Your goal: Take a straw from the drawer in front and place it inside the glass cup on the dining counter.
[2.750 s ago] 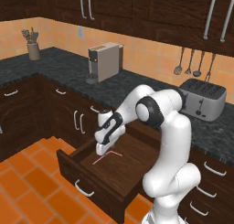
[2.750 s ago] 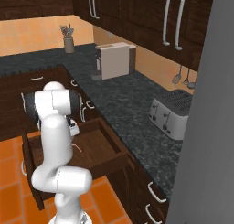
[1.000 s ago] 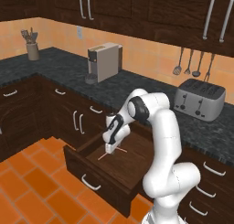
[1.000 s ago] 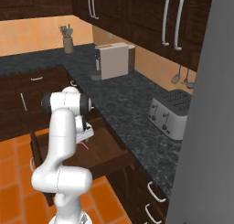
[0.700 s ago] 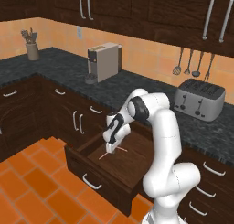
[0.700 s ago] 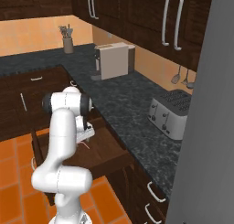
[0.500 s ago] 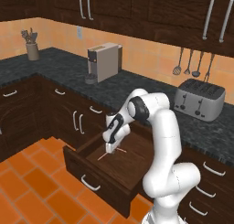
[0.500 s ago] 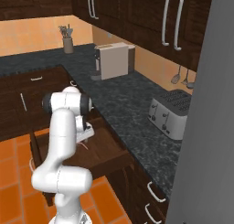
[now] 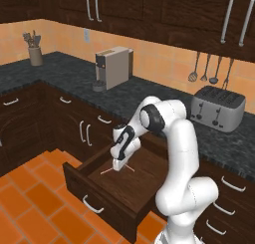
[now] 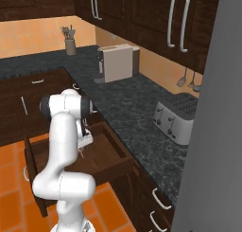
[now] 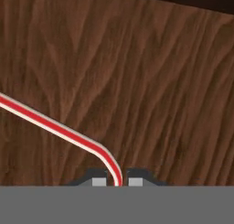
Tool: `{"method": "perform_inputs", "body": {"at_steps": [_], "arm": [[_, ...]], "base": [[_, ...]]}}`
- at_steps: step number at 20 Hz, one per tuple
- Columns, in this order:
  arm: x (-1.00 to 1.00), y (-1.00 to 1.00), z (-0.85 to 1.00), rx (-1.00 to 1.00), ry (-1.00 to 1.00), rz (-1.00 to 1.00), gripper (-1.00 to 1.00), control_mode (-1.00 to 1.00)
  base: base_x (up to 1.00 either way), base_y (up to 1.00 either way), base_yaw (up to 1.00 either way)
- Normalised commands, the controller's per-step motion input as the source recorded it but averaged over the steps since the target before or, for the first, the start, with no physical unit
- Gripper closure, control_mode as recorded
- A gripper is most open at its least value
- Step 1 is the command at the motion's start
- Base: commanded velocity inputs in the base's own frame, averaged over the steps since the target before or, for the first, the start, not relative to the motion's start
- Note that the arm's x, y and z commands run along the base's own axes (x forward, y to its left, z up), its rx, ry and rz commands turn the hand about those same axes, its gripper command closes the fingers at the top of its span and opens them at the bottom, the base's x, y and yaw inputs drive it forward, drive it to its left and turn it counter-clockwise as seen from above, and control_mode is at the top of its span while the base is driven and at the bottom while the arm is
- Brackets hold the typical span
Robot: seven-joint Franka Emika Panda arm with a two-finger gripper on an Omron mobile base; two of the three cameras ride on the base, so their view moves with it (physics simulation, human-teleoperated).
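You have the gripper [image 11: 115,181] down in the open drawer [image 9: 144,181], its fingertips on either side of the bent end of the red straw [image 11: 55,125].

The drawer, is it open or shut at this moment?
Open. The drawer is pulled out from the cabinets, its brown inside is visible, and the straw lies in it.

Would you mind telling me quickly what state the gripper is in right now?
Gripper: partly open around the straw, down inside the open drawer.
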Motion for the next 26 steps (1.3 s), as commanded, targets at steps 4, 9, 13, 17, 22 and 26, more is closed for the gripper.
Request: {"method": "perform_inputs", "body": {"at_steps": [4, 9, 13, 17, 22, 26], "arm": [[-0.26, 0.17, 1.0, 0.04, -0.08, 0.0, 1.0, -1.0], [-0.01, 0.27, 1.0, 0.11, 0.0, 0.0, 1.0, -1.0], [0.0, 0.22, 1.0, 0.12, 0.08, -0.02, 1.0, -1.0], [-0.31, 0.03, 1.0, 0.04, 0.08, -0.04, 1.0, -1.0], [-0.66, -0.02, 1.0, 0.0, 0.06, -0.06, 1.0, -1.0], [-0.75, -0.26, 1.0, -0.08, 0.05, -0.09, 1.0, -1.0]], "base": [[0.0, 0.0, 0.0], [0.0, 0.0, 0.0], [0.0, 0.0, 0.0], [0.0, 0.0, 0.0], [0.0, 0.0, 0.0], [0.0, 0.0, 0.0]]}}
